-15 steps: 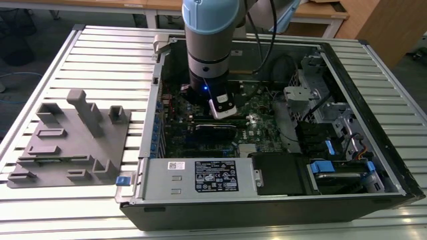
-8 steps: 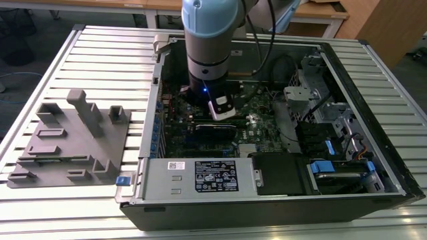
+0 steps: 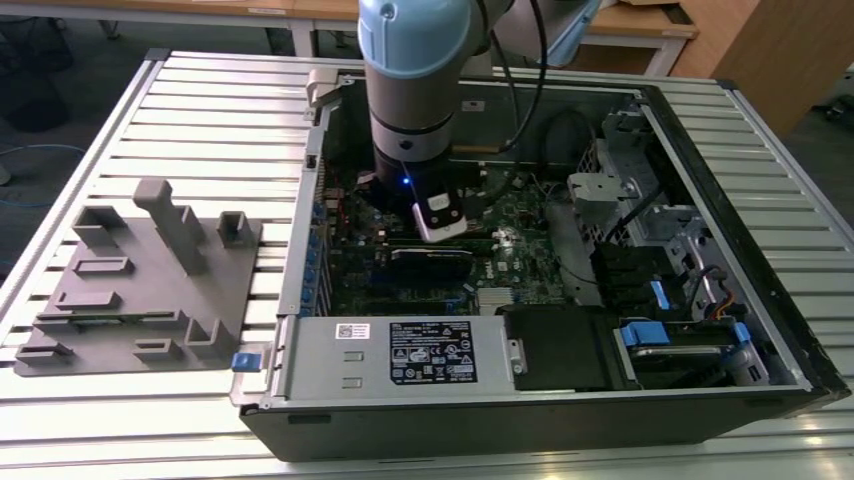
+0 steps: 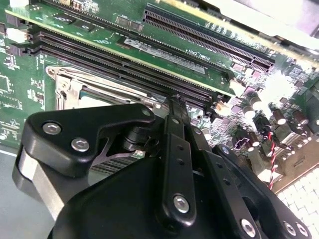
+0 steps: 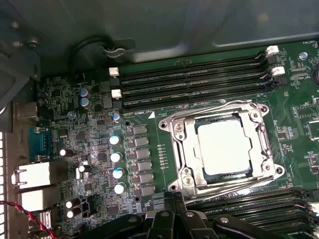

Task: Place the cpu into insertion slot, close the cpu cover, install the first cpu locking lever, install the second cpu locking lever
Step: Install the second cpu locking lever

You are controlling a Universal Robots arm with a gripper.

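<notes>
The cpu (image 5: pixel 223 148) sits in the insertion slot (image 5: pixel 192 164) with the cpu cover (image 5: pixel 177 144) down to pin it flat, while the end effector (image 5: pixel 172 199), closed on nothing, hovers near the socket's edge, probably to work a lever.

Cpu (image 5: pixel 224 148) dull matt metal; cpu cover (image 5: pixel 180 144) shiny metal; gripper (image 4: pixel 174 107) matt black.
</notes>
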